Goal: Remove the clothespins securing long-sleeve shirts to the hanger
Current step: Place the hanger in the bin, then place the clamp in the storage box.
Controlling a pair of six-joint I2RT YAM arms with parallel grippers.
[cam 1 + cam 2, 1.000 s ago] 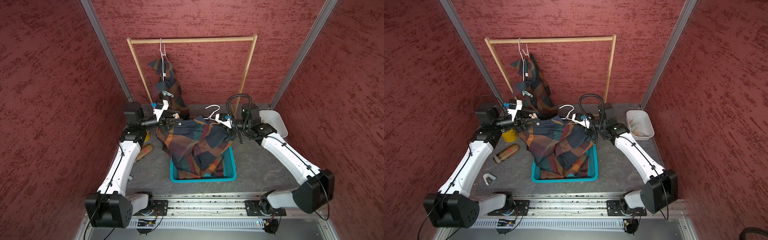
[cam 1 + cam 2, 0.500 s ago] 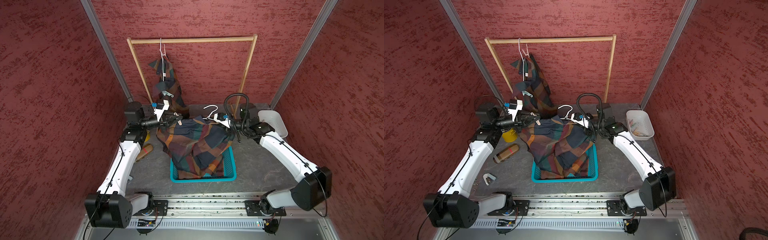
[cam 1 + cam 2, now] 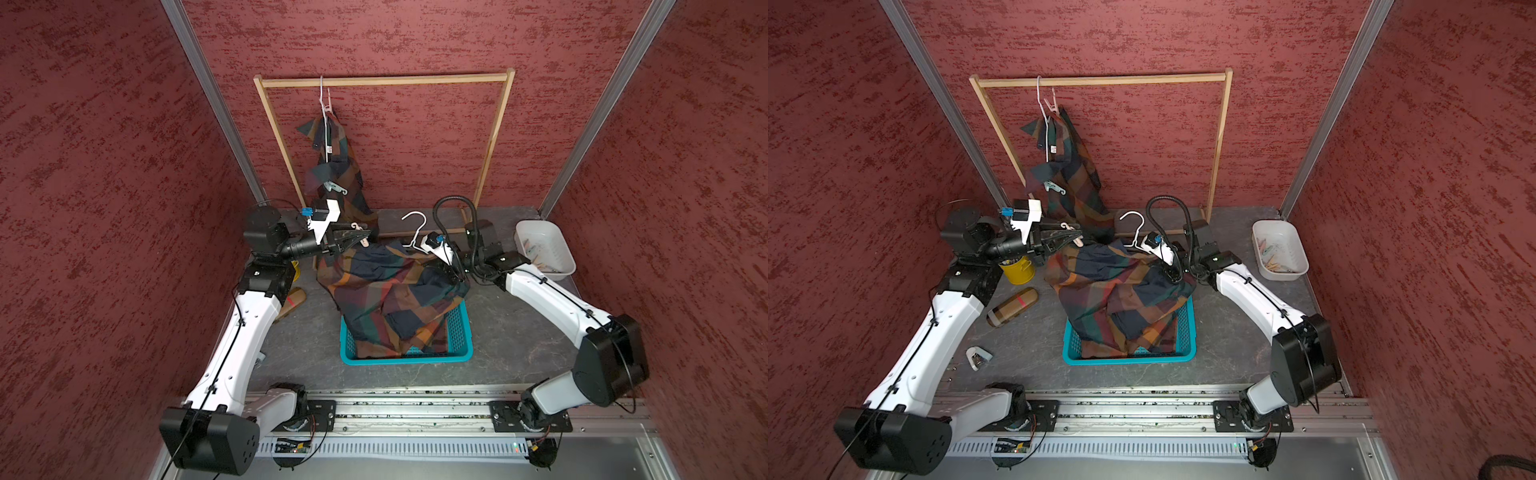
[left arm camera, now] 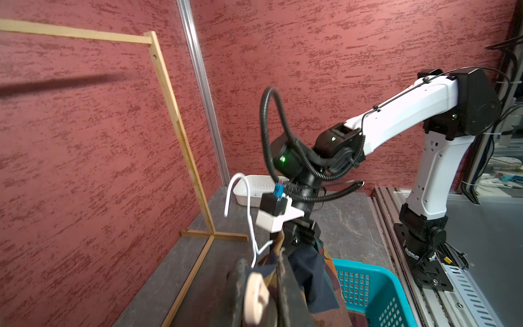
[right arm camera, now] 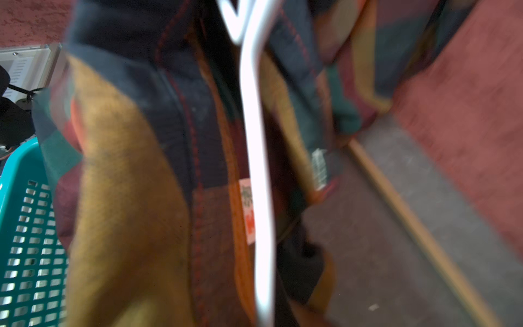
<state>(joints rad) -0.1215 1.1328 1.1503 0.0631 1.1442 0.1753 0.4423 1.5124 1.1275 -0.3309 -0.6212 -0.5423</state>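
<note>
Pinching a peach plastic clothespin (image 4: 256,297), the left gripper (image 3: 365,239) is closed; the right gripper (image 4: 298,243) clamps the white hanger in the soft plaid shirt (image 3: 395,291) above the gray marbled table (image 3: 519,340), between rough red walls (image 3: 104,166).

This is a robotics lab test cell. Red textured panels (image 3: 104,166) framed by aluminium posts (image 3: 208,95) box in a grey tabletop (image 3: 519,332). A white left arm (image 3: 245,332) and right arm (image 3: 548,295) are bolted to a metal rail (image 3: 415,409), with a bare circuit board (image 3: 291,446) below. A small wooden rack (image 3: 386,80) holding a plaid shirt (image 3: 336,166) stands on the tabletop.
</note>
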